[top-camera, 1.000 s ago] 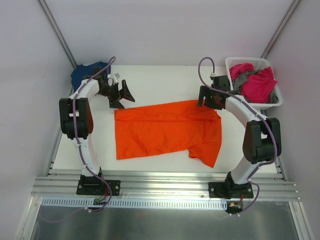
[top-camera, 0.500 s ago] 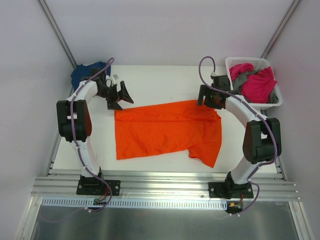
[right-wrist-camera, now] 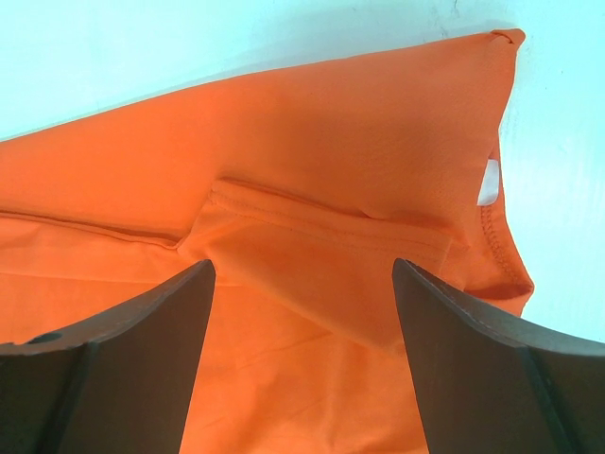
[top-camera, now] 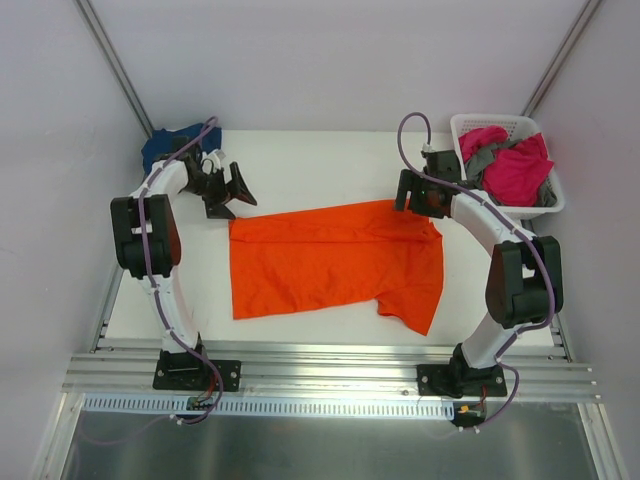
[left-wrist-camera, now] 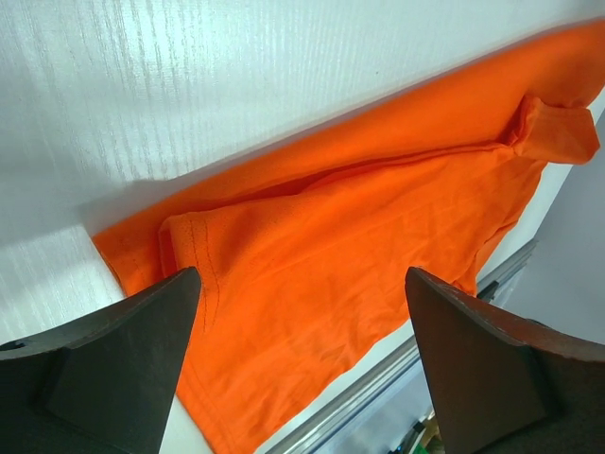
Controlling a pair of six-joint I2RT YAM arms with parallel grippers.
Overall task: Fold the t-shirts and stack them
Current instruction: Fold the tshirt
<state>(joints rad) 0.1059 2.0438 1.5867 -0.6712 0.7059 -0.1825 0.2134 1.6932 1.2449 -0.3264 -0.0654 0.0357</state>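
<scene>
A: From above, the orange shirt [top-camera: 335,260] lies flat mid-table, a navy shirt [top-camera: 160,148] sits far left, and the basket [top-camera: 492,117] far right.

B: The wrist views add a folded sleeve [right-wrist-camera: 312,255]. The left gripper [left-wrist-camera: 301,284] and right gripper [right-wrist-camera: 302,270] gape wide, holding nothing, at the shirt's far corners. Bare table [top-camera: 320,165] lies beyond.

You have a white slotted plastic basket [top-camera: 497,117] standing at the far right corner of the flat white table [top-camera: 320,165]. Along the table's near edge runs a ribbed aluminium rail [top-camera: 330,362], with a grey metal sheet [top-camera: 330,442] just beyond it.
</scene>
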